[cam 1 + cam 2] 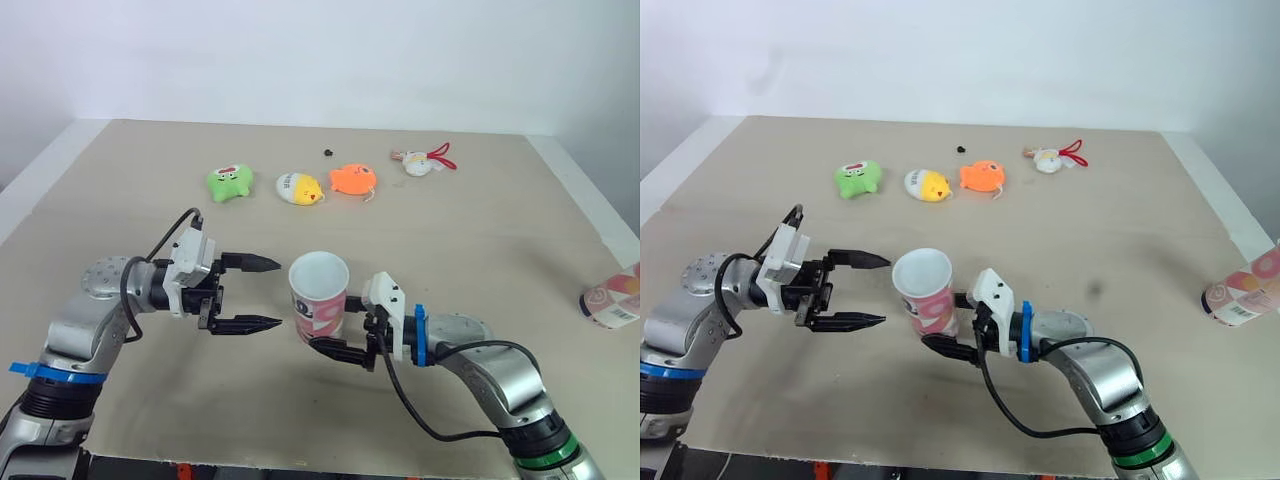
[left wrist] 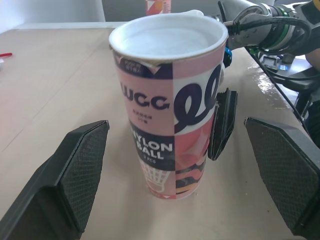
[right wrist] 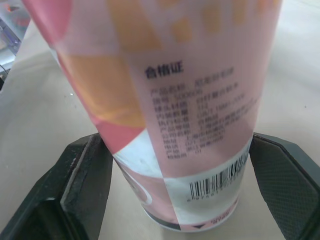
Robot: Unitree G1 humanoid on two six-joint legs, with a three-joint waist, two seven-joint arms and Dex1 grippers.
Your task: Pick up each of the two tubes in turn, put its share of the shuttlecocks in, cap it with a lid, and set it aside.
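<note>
Tube of pink and white cardboard (image 1: 320, 300) stands upright on the table, right gripper (image 3: 179, 180) closing on its base, apparently to steady it; left gripper (image 1: 280, 293), jaws wide, hovers just beside the tube.

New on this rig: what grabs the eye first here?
A pink tube stands upright and open-topped in the middle of the table. The right gripper is at its base, and the open left gripper points at it from the other side. A second tube lies at the table's right edge, and a row of small toys sits on the far side.
</note>
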